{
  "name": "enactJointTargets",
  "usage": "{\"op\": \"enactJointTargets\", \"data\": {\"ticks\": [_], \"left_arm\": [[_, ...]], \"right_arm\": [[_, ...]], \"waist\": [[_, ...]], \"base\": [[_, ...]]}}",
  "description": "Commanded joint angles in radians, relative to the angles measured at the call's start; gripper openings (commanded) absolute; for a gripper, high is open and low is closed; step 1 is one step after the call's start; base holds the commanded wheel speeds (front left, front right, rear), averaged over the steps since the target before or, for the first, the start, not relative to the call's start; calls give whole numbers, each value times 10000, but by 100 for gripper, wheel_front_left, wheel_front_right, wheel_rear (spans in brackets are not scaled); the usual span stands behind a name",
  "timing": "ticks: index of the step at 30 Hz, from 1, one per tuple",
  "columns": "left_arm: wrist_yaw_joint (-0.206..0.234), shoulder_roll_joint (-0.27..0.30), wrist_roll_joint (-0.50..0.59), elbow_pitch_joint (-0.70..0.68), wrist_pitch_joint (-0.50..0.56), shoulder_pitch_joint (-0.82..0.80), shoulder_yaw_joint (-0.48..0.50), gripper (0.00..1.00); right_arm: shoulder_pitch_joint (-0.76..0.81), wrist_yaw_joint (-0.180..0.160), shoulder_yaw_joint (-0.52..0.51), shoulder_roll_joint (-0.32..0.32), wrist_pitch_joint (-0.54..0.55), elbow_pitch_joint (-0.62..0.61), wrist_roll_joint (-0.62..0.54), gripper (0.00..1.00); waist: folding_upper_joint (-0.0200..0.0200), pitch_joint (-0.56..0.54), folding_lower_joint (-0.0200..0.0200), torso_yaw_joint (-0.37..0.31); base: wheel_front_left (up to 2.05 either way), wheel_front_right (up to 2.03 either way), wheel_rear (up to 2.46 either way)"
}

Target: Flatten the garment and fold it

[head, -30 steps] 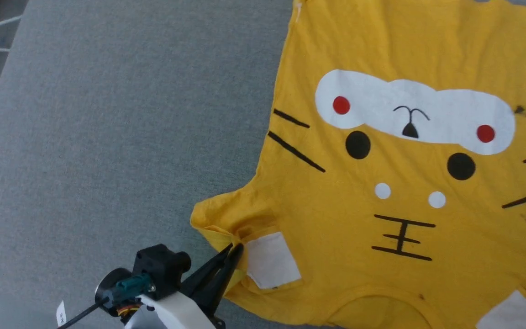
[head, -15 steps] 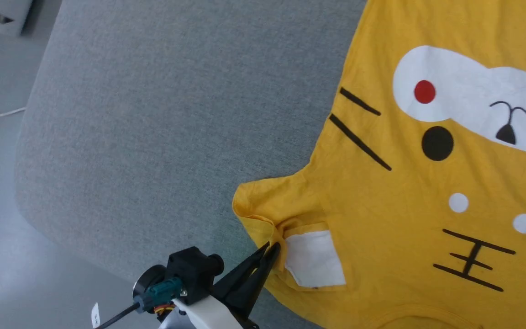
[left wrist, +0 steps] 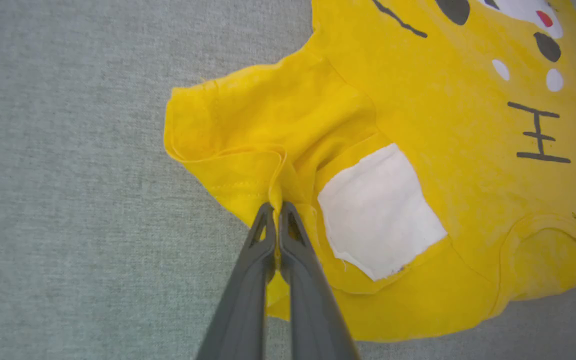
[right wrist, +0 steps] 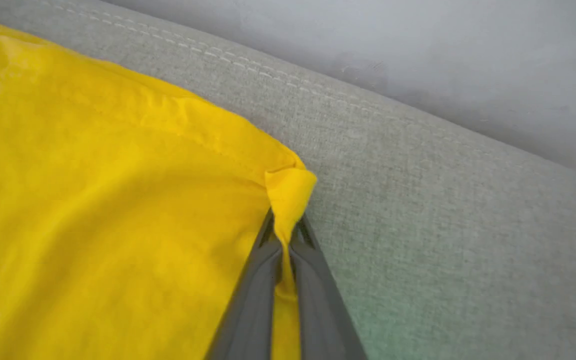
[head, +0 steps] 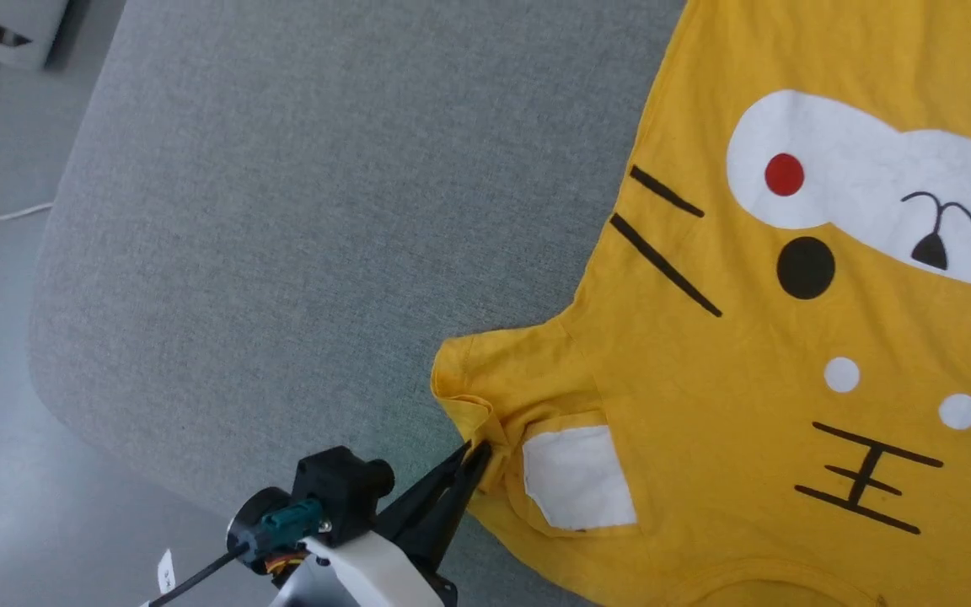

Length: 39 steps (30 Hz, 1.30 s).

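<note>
Left claw (head: 479, 448), closed on the sleeve hem (left wrist: 275, 170) of the garment (head: 747, 379), slightly farther left; right claw (right wrist: 284, 232) tight on its corner.

Read one sign: a black mark (head: 869, 489) drawn like the character 王, three bars crossed by one upright stroke, printed on the yellow garment (head: 705, 337) and set slightly tilted in the head view, well to the right of the white patch (head: 578, 476). Noted also a small white tag (head: 164, 576) beside a dark cable (head: 199, 575), far to the lower left of that patch, its dark print too small to make out.
</note>
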Motion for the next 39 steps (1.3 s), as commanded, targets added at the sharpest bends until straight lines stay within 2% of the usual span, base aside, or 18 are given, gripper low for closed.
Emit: {"op": "enactJointTargets", "data": {"ticks": [1, 5, 9, 15, 18, 22, 28, 31, 35, 39], "left_arm": [[85, 88, -77, 61, -7, -75, 82, 0], [368, 400, 131, 150, 163, 121, 163, 0], [656, 641, 43, 84, 314, 518, 313, 0], [1083, 930, -254, 21, 379, 1244, 630, 0], [1209, 974, -522, 15, 324, 1609, 793, 0], [1224, 959, -920, 192, 159, 1962, 1009, 0], [1172, 1019, -1103, 647, -56, 2213, 1142, 0], [1141, 964, -1195, 833, -158, 2223, 1194, 0], [1115, 887, -1264, 1021, -273, 2186, 1241, 0], [1061, 848, -1259, 1141, -280, 2088, 1192, 0]], "right_arm": [[1095, -7, 185, 162, 165, 501, 205, 0], [2002, -7, -128, 403, -176, 426, 946, 0], [3372, -7, -91, 360, -387, -325, 1523, 0], [5749, -7, -759, 592, -715, -2314, 2365, 0], [7118, -7, -1218, 769, -477, -3562, 2555, 0], [8813, -7, -1971, 1348, 244, -5251, 2793, 0], [11177, -7, -2976, 2497, 1629, -7587, 2743, 0], [11988, -7, -3305, 3099, 1993, -8228, 2573, 0], [12626, -7, -3194, 3620, 2192, -8265, 2299, 0], [12753, -7, -2909, 3686, 2088, -7871, 2048, 0]], "waist": [[0, -892, 1, -696], [0, -1804, 1, -1309], [0, -2664, 1, -2008], [0, -3781, 1, -3081], [0, -4138, 1, -3527], [0, -4486, 1, -3990], [0, -4675, 1, -4267], [0, -4668, 1, -4264], [0, -4635, 1, -4226], [0, -4661, 1, -4098]], "base": [[0, 0, 0], [0, 0, 0], [0, 0, 0], [0, 0, 0], [0, 0, 0], [0, 0, 0], [0, 0, 0], [0, 0, 0], [0, 0, 0], [0, 0, 0]]}}
